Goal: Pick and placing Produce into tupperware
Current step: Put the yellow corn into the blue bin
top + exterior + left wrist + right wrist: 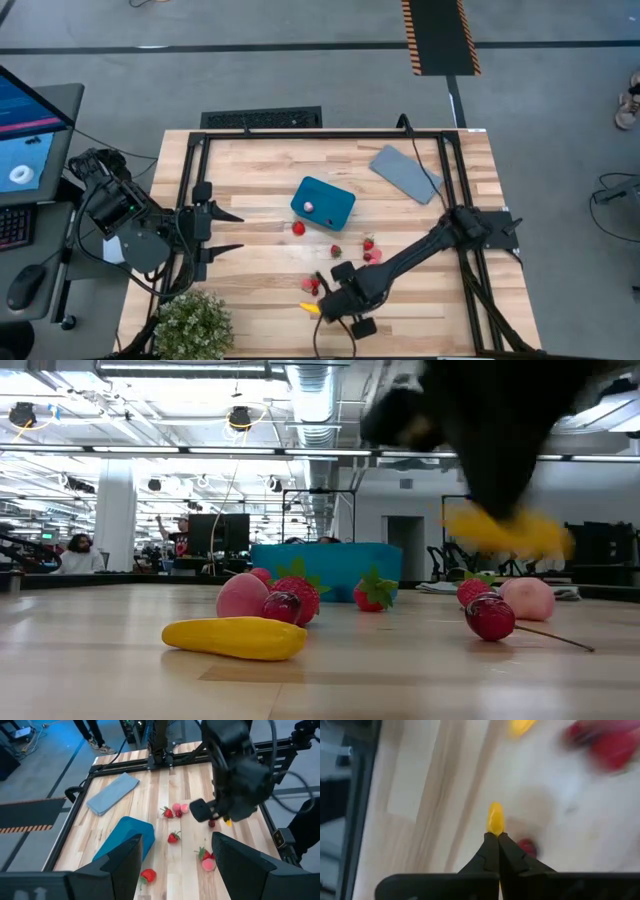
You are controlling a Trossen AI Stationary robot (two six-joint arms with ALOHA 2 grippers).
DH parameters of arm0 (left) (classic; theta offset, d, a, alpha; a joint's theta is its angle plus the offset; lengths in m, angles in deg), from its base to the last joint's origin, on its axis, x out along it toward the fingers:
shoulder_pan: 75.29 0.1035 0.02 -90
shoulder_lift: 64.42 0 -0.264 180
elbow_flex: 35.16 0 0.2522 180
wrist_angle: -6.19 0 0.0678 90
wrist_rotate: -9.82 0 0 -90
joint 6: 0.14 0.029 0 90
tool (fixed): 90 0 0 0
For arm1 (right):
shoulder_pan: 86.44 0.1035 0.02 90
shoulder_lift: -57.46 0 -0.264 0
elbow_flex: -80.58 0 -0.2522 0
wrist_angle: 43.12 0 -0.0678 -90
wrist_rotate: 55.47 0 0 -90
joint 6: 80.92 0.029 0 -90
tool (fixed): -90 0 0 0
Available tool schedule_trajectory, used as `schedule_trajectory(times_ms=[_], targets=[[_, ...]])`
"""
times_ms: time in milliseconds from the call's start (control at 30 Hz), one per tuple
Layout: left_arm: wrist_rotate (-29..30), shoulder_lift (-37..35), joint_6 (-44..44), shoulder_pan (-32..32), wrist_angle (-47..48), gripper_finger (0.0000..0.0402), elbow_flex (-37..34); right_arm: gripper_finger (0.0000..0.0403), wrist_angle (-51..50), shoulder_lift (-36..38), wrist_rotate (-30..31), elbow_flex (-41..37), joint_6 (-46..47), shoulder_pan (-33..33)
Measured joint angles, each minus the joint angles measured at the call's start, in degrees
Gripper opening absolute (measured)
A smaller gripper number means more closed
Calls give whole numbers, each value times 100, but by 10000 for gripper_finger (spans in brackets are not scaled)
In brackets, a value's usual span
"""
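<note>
My right gripper (324, 307) is near the table's front edge, shut on a small yellow elongated piece (495, 817), which also shows blurred under the gripper in the low view (505, 530). A second yellow piece (235, 637) lies on the table. Red and pink berries (370, 250) lie scattered on the wood between the gripper and the teal tupperware (323, 202), which holds one pink piece (309, 207). One red berry (298, 228) lies just in front of the tupperware. My left gripper (238, 232) waits open and empty at the table's left. My right gripper pinches the middle of the yellow piece (495, 831) between its two fingertips. The piece sticks out on both sides of the fingertips, across the fingers. It hangs clear of the table, above the berries.
A folded grey cloth (405, 172) lies at the back right. A leafy green plant (195, 325) stands at the front left corner. A black frame rail (320, 133) runs around the table. People stand in the room beyond the table.
</note>
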Motion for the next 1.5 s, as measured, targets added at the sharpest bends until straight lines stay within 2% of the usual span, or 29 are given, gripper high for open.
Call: schedule_trajectory(times_ms=[300,467,667,867,1033,1267,1500], targets=[[66,0,-2,1,119,228,0,9,349,1069,836,33,289,-370],[182,2,0,2,245,228,0,20,431,1681,1471,27,291,-567],[186,2,2,2,258,228,2,9,626,2299,1876,29,42,-810],[190,2,60,0,282,228,2,22,964,2795,1951,25,-219,-1185],[193,2,70,0,338,228,2,9,1568,3007,1989,35,-615,-1425],[188,2,70,0,357,228,2,23,1495,3172,1816,18,-803,-1982],[176,2,70,0,366,228,2,9,1670,3096,928,29,-878,-2804]])
